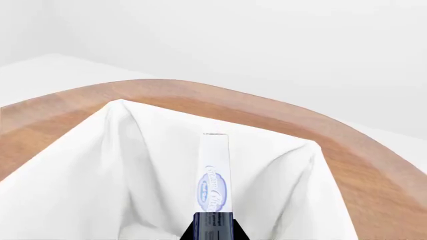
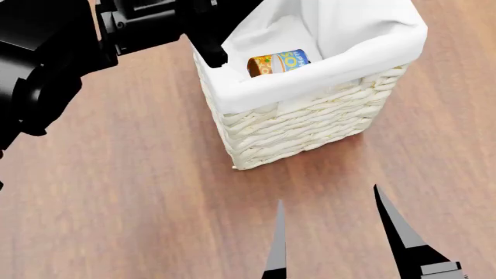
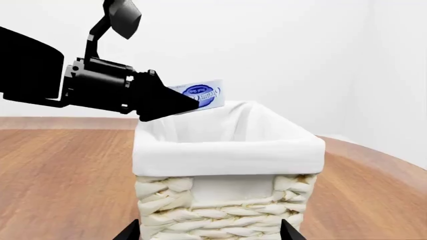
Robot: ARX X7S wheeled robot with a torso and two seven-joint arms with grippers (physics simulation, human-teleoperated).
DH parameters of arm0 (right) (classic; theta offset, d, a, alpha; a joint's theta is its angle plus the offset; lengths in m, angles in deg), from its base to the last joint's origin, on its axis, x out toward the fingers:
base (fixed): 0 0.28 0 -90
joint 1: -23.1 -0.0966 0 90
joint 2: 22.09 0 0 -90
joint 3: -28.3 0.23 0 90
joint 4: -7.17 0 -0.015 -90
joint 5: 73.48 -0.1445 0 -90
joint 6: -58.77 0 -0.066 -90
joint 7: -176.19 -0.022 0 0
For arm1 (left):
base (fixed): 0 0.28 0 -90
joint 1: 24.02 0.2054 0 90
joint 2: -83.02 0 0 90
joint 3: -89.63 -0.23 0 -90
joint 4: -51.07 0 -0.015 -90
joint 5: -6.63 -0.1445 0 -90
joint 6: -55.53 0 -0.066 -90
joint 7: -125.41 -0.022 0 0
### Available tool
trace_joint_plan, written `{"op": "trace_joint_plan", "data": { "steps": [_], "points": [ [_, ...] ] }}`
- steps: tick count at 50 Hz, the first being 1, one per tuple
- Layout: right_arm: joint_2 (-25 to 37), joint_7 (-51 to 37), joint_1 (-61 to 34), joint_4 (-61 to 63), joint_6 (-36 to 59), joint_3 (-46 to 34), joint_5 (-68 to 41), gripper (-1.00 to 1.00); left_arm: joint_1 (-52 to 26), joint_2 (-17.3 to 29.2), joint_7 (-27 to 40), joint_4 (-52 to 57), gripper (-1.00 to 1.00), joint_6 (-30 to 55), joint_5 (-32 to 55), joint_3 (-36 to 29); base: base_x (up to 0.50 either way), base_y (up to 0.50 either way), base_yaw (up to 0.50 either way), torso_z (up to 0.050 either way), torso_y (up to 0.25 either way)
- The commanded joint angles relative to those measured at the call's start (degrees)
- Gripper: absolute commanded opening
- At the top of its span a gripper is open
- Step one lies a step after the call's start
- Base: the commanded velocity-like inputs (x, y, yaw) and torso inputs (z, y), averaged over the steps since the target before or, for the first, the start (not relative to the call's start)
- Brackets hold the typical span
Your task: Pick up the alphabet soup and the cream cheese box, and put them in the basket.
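I am holding the cream cheese box (image 3: 202, 95) in my left gripper (image 3: 179, 103), its fingers (image 3: 160, 97) pinching one end so the box sticks out edge-on over the basket (image 3: 227, 200). The wrist view shows the box (image 1: 214, 175) pointing into the white cloth liner (image 1: 120, 165), above the hollow and not yet down inside it. The alphabet soup (image 2: 279, 63) is already lying on its side in the basket (image 2: 302, 125). My right gripper (image 2: 329, 232) is hanging empty over the wooden counter (image 2: 139, 203) near the basket's front, its fingers (image 2: 403, 232) spread wide apart.

To finish this well, I am judging that the box should be centred over the opening, clear of the folded liner rim, before I release. Tilting it slightly downward should help it slide in beside the can, not catch on the cloth.
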State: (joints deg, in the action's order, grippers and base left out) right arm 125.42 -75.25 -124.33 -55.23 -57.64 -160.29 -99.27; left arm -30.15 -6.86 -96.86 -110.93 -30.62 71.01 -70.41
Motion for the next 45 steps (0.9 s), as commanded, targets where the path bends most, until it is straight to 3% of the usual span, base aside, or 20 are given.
{"op": "trace_joint_plan", "data": {
  "steps": [1, 3, 4, 25, 28, 32, 33, 35, 36, 38, 45],
  "points": [
    [0.1, 0.1, 0.3, 0.1, -0.1, 0.3, 0.1, 1.00, -0.6, -0.1, -0.2, 0.3, -1.00, -0.6, 4.8, -2.0, 0.00, 0.00, 0.00, 0.000, 0.000],
    [0.2, 0.0, 0.6, 0.1, -0.2, 0.3, 0.3, 1.00, -1.0, 0.0, -1.3, 0.2, -1.00, -0.2, 6.2, -1.4, 0.00, 0.00, 0.00, 0.000, 0.000],
    [0.3, 0.1, 0.4, 0.3, 0.1, 0.3, 0.0, 1.00, -1.4, -0.1, -0.1, -0.2, 1.00, 0.3, 7.2, -1.2, 0.00, 0.00, 0.00, 0.000, 0.000],
    [-0.1, 0.4, 0.7, 0.9, 0.9, 0.8, 0.1, 1.00, -1.8, 0.3, 0.2, -0.6, 1.00, -2.7, 12.1, -3.5, 0.00, 0.00, 0.00, 0.000, 0.000],
    [-0.1, 0.7, 0.6, 1.1, 0.9, 0.8, -0.4, 1.00, 1.1, 8.3, 16.0, 16.9, 1.00, -10.3, 13.0, 0.1, 0.00, 0.00, 0.00, 0.000, 0.000],
    [-0.2, 0.9, 0.7, 1.0, 0.9, 0.9, -0.5, 1.00, 4.8, 15.7, 31.5, 33.1, 1.00, -17.8, 9.3, 1.2, 0.00, 0.00, 0.00, 0.000, 0.000],
    [-0.4, 0.8, 1.1, 0.4, 0.4, 0.9, -0.1, 1.00, 6.1, 18.1, 32.7, 38.6, 1.00, -17.4, 12.5, 3.2, 0.00, 0.00, 0.00, 0.000, 0.000],
    [-0.1, 0.9, 1.0, 0.7, 0.5, 1.0, -0.3, 1.00, 7.8, 21.3, 39.3, 44.9, 1.00, -20.8, 9.7, 3.5, 0.00, 0.00, 0.00, 0.000, 0.000],
    [-0.1, 0.9, 1.0, 0.7, 0.5, 1.0, -0.3, 1.00, 7.9, 21.4, 39.4, 45.1, 1.00, -20.7, 9.6, 3.5, 0.00, 0.00, 0.00, 0.000, 0.000],
    [-1.0, 1.0, 1.7, -0.7, -0.2, 0.9, 0.1, 1.00, 12.3, 27.2, 47.3, 57.5, 1.00, -25.7, 7.4, 4.9, 0.00, 0.00, 0.00, 0.000, 0.000],
    [-1.3, 2.0, 0.8, -0.2, 0.7, 1.2, -1.2, 1.00, 20.2, 35.2, 62.5, 73.9, 1.00, -33.1, -1.6, 6.3, 0.00, 0.00, 0.00, 0.000, 0.000]
  ]
}}
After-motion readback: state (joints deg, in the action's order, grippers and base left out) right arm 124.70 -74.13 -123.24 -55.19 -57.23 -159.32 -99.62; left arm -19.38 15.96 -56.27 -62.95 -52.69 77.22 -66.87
